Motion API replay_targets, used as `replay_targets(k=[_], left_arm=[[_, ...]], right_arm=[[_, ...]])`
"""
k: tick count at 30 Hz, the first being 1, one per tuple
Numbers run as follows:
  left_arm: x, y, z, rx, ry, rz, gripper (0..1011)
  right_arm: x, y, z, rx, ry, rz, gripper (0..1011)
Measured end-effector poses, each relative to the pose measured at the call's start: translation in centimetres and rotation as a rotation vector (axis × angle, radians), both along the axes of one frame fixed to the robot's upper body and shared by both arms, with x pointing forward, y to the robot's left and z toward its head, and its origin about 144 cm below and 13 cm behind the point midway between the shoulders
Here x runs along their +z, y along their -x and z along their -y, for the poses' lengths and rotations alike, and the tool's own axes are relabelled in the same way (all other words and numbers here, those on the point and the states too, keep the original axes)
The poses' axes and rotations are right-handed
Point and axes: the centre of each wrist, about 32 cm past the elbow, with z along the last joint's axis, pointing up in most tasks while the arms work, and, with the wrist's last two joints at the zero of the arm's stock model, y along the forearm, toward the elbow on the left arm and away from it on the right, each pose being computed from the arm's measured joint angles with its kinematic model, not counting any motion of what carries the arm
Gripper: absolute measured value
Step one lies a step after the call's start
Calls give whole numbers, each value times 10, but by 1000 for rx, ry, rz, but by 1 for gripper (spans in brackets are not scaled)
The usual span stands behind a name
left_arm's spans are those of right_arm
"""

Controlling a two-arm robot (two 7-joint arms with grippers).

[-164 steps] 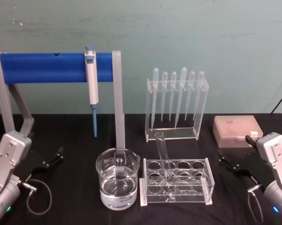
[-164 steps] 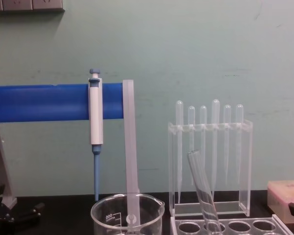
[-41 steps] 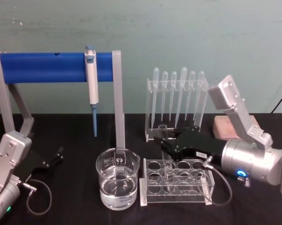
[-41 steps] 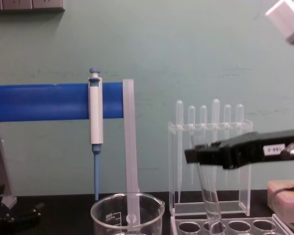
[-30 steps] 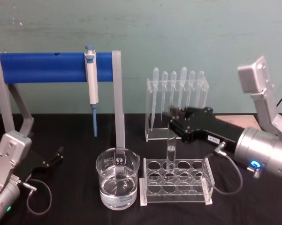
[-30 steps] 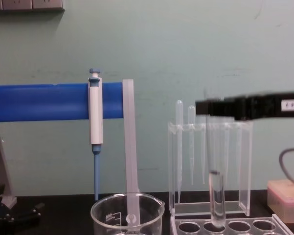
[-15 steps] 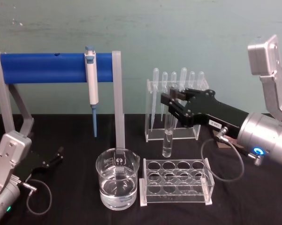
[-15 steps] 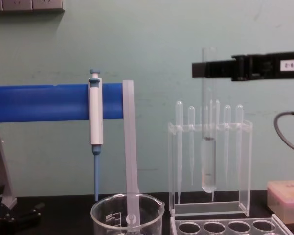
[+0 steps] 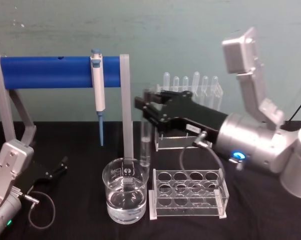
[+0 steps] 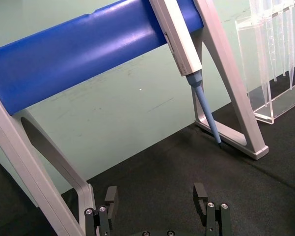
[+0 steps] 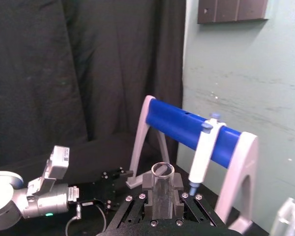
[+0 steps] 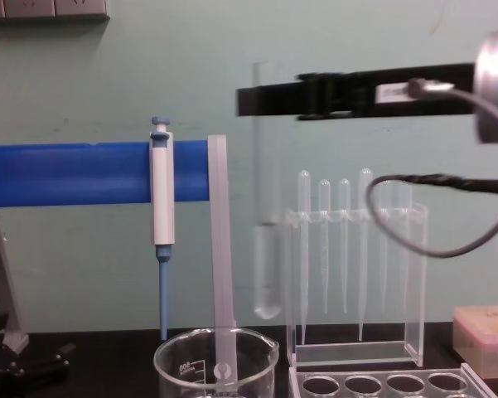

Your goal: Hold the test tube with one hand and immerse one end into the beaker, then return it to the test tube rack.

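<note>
The right arm's matte black two-jaw gripper (image 9: 146, 106) carries a small white label (image 9: 193, 129) and silver screws (image 11: 129, 198) (four by the jaw mounts). Behind it are a silver cylindrical wrist (image 9: 250, 142), a blue ring light (image 9: 236, 156), a looping black cable (image 12: 447, 179) and a pale grey boxy housing (image 9: 243, 50). The left arm's black gripper (image 9: 57, 168) has a silver-grey block (image 9: 10, 159), a thin black cable loop (image 9: 40, 210) and a green light (image 9: 8, 223).

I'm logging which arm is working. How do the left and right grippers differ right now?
The right gripper is shut on the upright test tube; the left gripper is open and empty. The right gripper is raised, holding the tube just above the beaker rim; the left gripper sits low over the table at the robot's left. Both are black two-jaw grippers.
</note>
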Motion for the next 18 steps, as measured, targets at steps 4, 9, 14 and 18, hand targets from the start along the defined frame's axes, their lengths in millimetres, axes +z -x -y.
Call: replay_targets(k=[4,9,14,18], left_arm=[[0,0,0,0,0,0,1000],[0,0,0,0,0,0,1000],[0,0,0,0,0,0,1000],[0,0,0,0,0,0,1000]], right_arm=[[-8,-4,-13,24,-7,2,224],[-24,-8,-26,47,-9,12,224],[-39,-10,-31,54,-4,28,224],[-49,-10,-32,56,3,40,225]])
